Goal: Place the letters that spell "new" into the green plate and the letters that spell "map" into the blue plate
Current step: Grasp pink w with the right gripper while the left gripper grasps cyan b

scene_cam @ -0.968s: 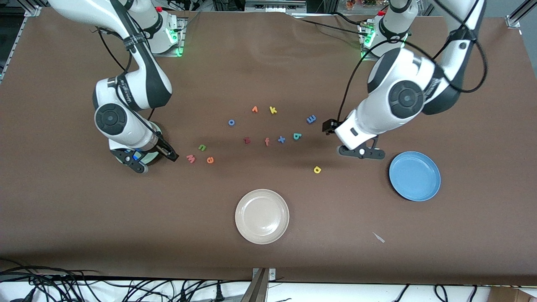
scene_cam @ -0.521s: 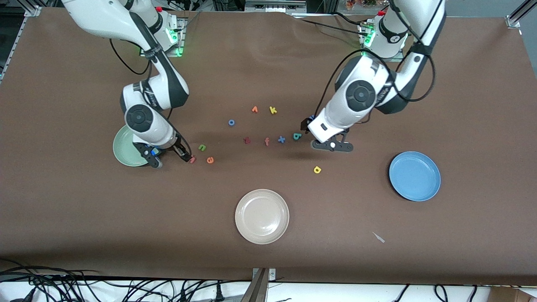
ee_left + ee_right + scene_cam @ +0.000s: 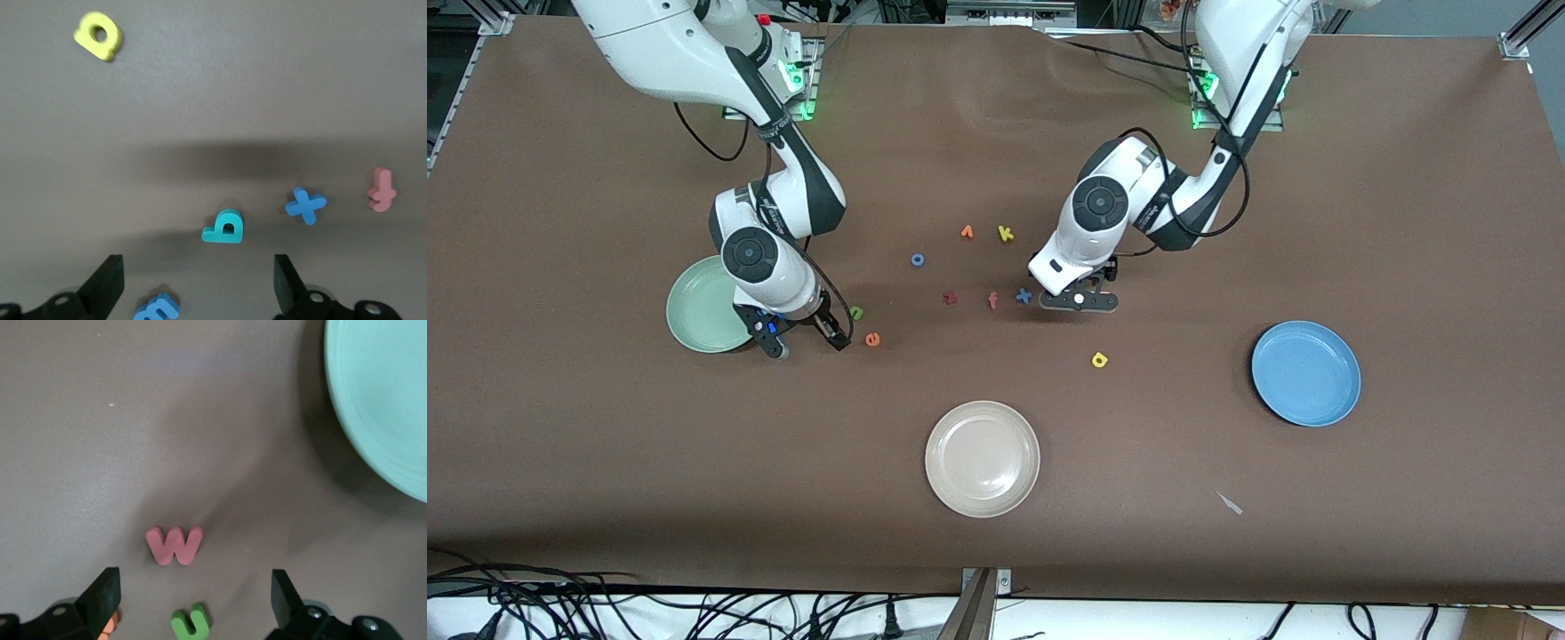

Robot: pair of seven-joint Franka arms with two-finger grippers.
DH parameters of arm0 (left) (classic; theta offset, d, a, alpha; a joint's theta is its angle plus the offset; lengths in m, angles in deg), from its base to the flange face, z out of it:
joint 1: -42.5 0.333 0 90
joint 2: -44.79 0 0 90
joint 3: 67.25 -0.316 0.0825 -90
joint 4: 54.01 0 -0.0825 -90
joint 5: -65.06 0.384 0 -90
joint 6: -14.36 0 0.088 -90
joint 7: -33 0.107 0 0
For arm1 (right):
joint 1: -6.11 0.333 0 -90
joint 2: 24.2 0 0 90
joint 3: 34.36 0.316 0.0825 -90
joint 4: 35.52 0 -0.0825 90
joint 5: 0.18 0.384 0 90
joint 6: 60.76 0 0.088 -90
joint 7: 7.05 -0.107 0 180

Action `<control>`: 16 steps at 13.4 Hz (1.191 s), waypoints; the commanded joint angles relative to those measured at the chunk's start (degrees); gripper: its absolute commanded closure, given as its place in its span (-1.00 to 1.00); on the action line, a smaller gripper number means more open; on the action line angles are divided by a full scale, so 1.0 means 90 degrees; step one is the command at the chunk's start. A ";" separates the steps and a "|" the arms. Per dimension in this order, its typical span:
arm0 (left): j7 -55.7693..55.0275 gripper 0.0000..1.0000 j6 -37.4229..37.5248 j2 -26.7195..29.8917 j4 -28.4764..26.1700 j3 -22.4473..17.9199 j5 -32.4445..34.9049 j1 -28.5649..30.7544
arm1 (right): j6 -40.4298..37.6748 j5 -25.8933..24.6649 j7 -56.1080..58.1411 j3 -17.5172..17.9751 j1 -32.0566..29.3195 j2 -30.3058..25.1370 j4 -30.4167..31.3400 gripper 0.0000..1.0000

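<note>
Sitting empty: round sky-blue plate at the left arm's end, round mint-green plate at the right arm's end. Left gripper, fingers spread, over teal foam p and blue foam m. Right gripper, fingers apart, over pinkish-red foam w beside green foam n. Orange foam e, yellow foam a lie flat on the brown table.

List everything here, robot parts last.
green plate: 1, mint, right arm's end
blue plate: 1, blue, left arm's end
beige plate: 1, beige, nearest the camera
new letters: 3, pink w, green n, orange e, beside green plate
map letters: 3, blue m, teal p, yellow a, centre
spare letters: 6, orange v, yellow k, blue o, red z, pink f, blue x, centre
scrap: 1, pale, nearer camera than blue plate
right gripper: 1, black, open over pink w
left gripper: 1, black, open over teal p
</note>
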 commanded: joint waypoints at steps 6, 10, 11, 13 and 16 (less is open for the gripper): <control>-0.0505 -0.74 0.0028 -0.0621 0.0620 -0.0089 0.0388 -0.0206 | 0.0391 -0.0074 -0.0120 -0.0005 -0.0060 0.0283 -0.0056 -0.35; -0.0505 -0.48 0.0047 -0.0641 0.0572 -0.0089 0.0388 -0.0196 | 0.0567 -0.0064 -0.0130 -0.0005 -0.0030 0.0420 -0.0066 0.00; -0.0514 -0.45 0.0048 -0.0651 0.0572 -0.0079 0.0388 -0.0206 | 0.0567 -0.0074 -0.0120 -0.0005 -0.0050 0.0420 -0.0066 0.02; -0.0524 -0.44 0.0048 -0.0719 0.0581 -0.0079 0.0388 -0.0215 | 0.0557 -0.0074 -0.0120 -0.0005 -0.0040 0.0420 -0.0066 0.39; -0.0534 -0.41 0.0048 -0.0777 0.0581 -0.0089 0.0388 -0.0215 | 0.0489 -0.0083 -0.0032 -0.0005 -0.0050 0.0216 -0.0056 0.51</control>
